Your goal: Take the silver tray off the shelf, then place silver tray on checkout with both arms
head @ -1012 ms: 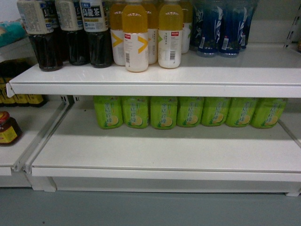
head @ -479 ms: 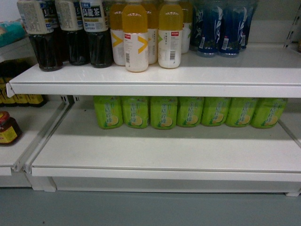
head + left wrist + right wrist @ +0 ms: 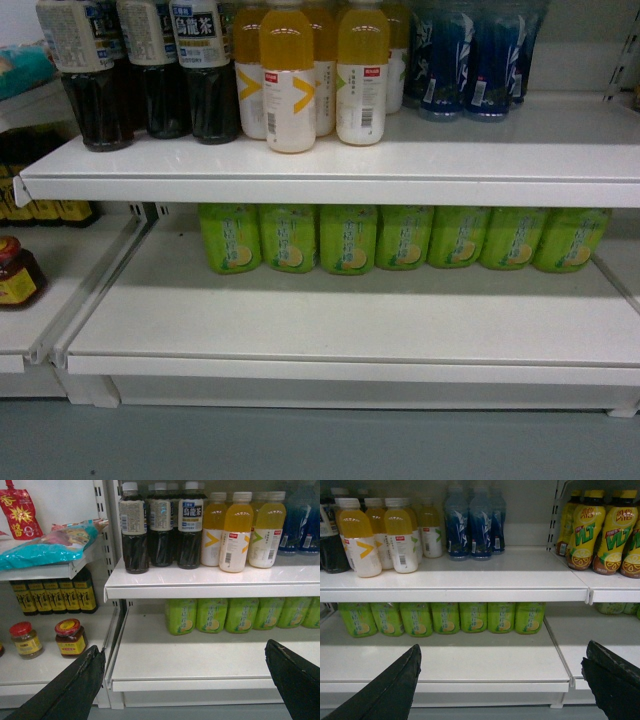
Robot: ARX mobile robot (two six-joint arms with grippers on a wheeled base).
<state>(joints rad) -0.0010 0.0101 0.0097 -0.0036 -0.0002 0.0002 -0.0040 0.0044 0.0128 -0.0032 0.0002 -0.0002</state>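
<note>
No silver tray shows in any view, and the checkout is out of view too. The white shelf faces me with a lower board [image 3: 340, 320], bare in front of a row of green bottles [image 3: 400, 238], and an upper board [image 3: 330, 160]. My left gripper [image 3: 183, 650] is open, its black fingers [image 3: 80, 680] wide apart in front of the lower board [image 3: 200, 660], holding nothing. My right gripper [image 3: 503, 647] is open as well, with empty fingers [image 3: 395, 685] before the lower board [image 3: 470, 660]. Neither arm appears in the head view.
Dark tea bottles [image 3: 150, 70], orange drink bottles [image 3: 300, 70] and blue bottles [image 3: 470, 60] crowd the upper board. Jars [image 3: 70, 637] and soy bottles [image 3: 55, 596] fill the left bay. Yellow lemon-tea bottles [image 3: 600, 530] stand in the right bay. Grey floor [image 3: 320, 445] lies below.
</note>
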